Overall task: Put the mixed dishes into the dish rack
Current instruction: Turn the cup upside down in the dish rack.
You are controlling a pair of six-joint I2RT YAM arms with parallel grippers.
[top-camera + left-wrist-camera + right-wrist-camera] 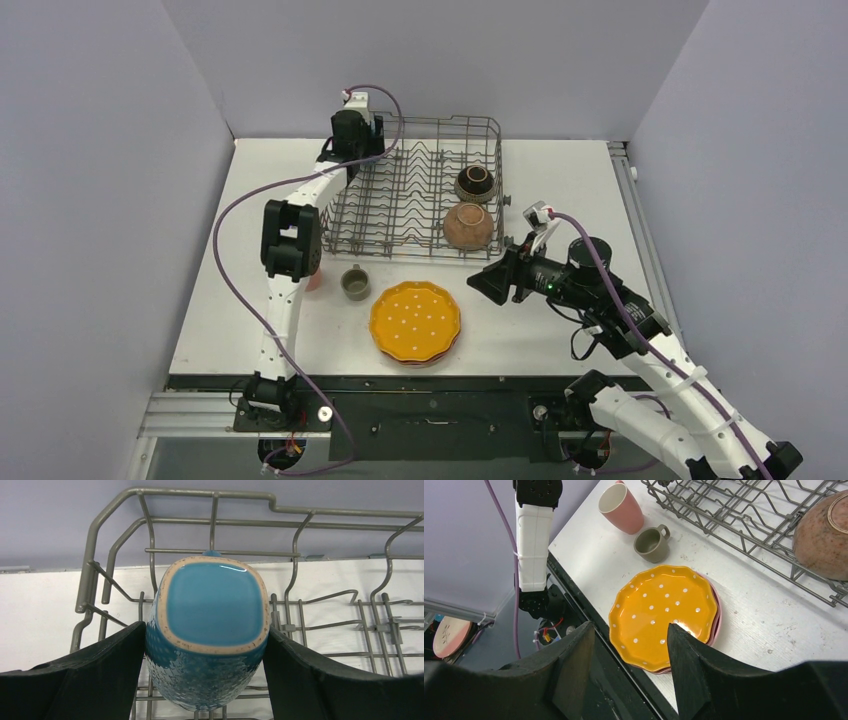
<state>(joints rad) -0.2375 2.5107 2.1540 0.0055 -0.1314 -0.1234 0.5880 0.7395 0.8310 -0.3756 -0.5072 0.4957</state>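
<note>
On the table (590, 190), the rack (400, 200) is mid-loading: right jaws gape empty beside the near orange plate (415, 320), while left jaws grip an upturned blue cup (212, 630) at the rack's far-left corner, apparently needing lowering onto the tines, then release.

A robotics lab cell, not a kitchen — a white table (570, 180) is boxed in by plain lavender-grey walls (90, 180). The left arm (285, 250) and right arm (650, 350) are bolted at an aluminium rail (195, 412) along the table's near edge. A purple cable (515, 610) runs loose down the left arm to exposed wiring (546, 632). One domestic touch is a wire dish rack (400, 190) on the tabletop.
</note>
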